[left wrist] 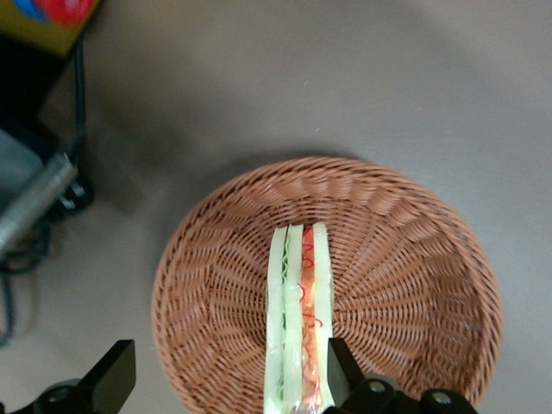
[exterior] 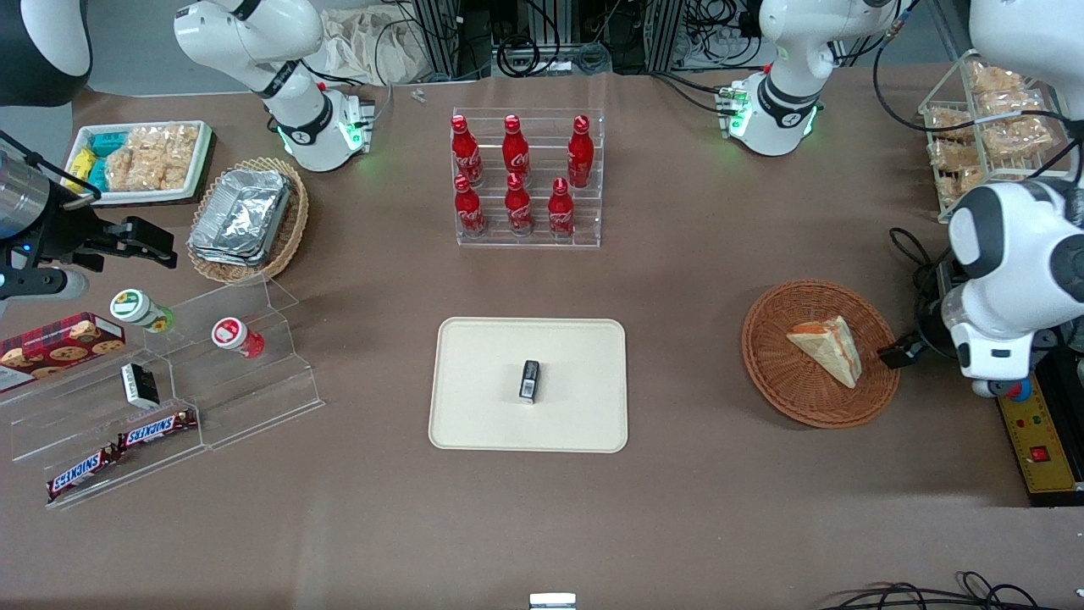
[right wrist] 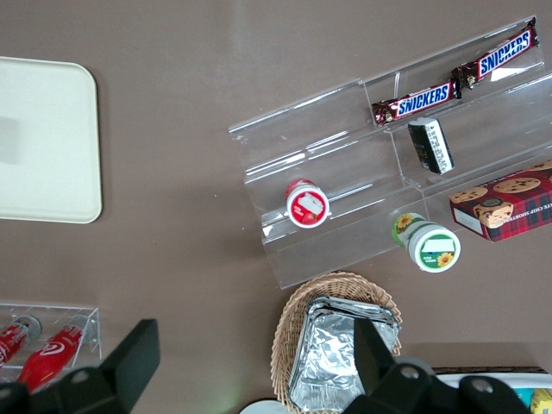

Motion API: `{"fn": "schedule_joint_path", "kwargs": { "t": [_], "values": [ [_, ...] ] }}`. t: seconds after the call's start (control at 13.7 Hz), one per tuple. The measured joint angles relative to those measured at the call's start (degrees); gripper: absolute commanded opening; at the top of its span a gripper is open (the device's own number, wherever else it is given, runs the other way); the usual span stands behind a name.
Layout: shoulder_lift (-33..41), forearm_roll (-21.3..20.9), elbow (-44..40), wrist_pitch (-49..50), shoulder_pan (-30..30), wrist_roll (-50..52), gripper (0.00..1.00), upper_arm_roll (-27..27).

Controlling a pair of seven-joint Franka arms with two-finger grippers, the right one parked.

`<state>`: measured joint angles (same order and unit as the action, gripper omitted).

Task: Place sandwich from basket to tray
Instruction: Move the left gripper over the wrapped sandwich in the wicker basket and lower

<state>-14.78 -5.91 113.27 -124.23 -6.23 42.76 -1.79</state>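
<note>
The sandwich [exterior: 828, 347], a pale bread wedge in clear wrap, lies in the reddish-brown wicker basket [exterior: 775, 373] toward the working arm's end of the table. The left wrist view shows the sandwich [left wrist: 297, 310] edge-on, with its orange and green layers, inside the basket [left wrist: 216, 259]. My left gripper [exterior: 899, 349] hovers over the basket rim. The gripper [left wrist: 226, 379] is open wide: one finger stands close beside the sandwich, the other past the rim, nothing held. The cream tray [exterior: 474, 407] lies at mid-table with a small black object [exterior: 529, 379] on it.
A clear rack of red cola bottles [exterior: 525, 178] stands farther from the front camera than the tray. A yellow control panel [exterior: 1037, 440] and cables lie beside the basket. A wire rack of snack bags [exterior: 982, 127] and a tan basket with foil containers [exterior: 246, 220] sit at the ends.
</note>
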Motion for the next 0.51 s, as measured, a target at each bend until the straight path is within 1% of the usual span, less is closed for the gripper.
{"fn": "schedule_joint_path", "kwargs": {
  "t": [0.29, 0.51],
  "values": [
    [-1.35, 0.0, 0.5, -0.22, 1.76, 9.54, 1.0, -1.22],
    [-2.82, 0.06, 0.5, -1.2, 3.7, 12.53, 1.0, -1.46]
  ]
}}
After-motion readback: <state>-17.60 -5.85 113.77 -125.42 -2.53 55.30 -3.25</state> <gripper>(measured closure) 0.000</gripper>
